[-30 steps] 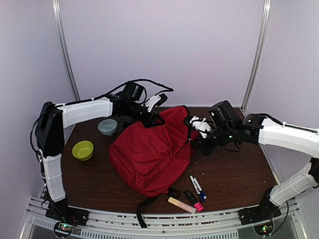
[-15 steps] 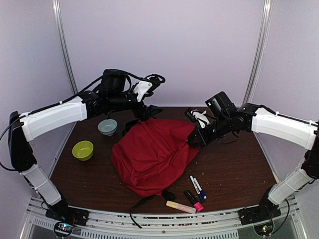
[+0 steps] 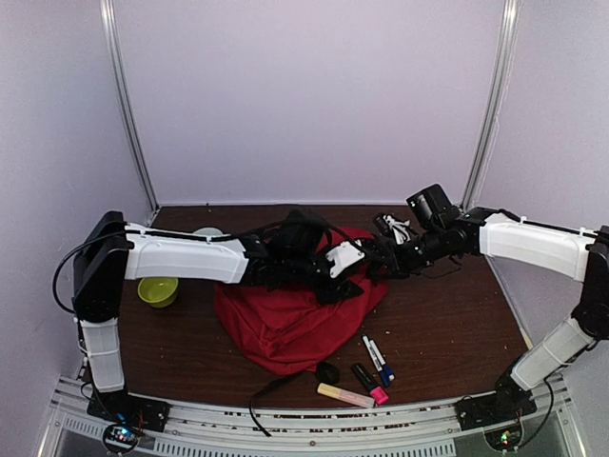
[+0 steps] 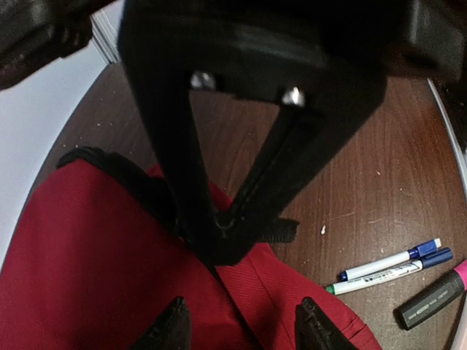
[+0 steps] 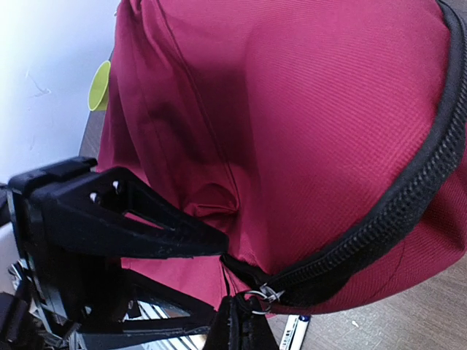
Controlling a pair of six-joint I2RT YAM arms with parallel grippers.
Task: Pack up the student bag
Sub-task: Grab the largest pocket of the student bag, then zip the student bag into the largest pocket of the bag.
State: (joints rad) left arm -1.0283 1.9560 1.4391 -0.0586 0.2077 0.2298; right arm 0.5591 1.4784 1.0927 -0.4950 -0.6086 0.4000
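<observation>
The student bag point(image 3: 285, 328) lies slumped mid-table, red fabric with a black zipper point(image 5: 379, 219) along its edge. My right gripper point(image 3: 379, 259) sits at the bag's far right corner, shut on the zipper's metal pull ring point(image 5: 261, 295). In its own view the right gripper point(image 5: 241, 332) shows as two closed black fingers. My left gripper point(image 3: 352, 274) reaches across the bag to the same corner. The left gripper point(image 4: 244, 328) is open, its tips hovering over red fabric point(image 4: 87, 255) with nothing between them. The right gripper's black fingers point(image 4: 233, 146) fill the space ahead of it.
Two white markers point(image 3: 376, 354) and highlighters point(image 3: 347, 390) lie on the brown table point(image 3: 447, 333) near the front, with a black strap point(image 3: 285, 386) trailing beside them. A green bowl point(image 3: 157, 288) stands at the left; a pale blue bowl point(image 3: 207, 231) peeks out behind the left arm.
The left arm let go at the bag's back left and swung down across the bag to the right gripper's corner, jaws now apart. The right gripper shifted slightly back, still shut.
</observation>
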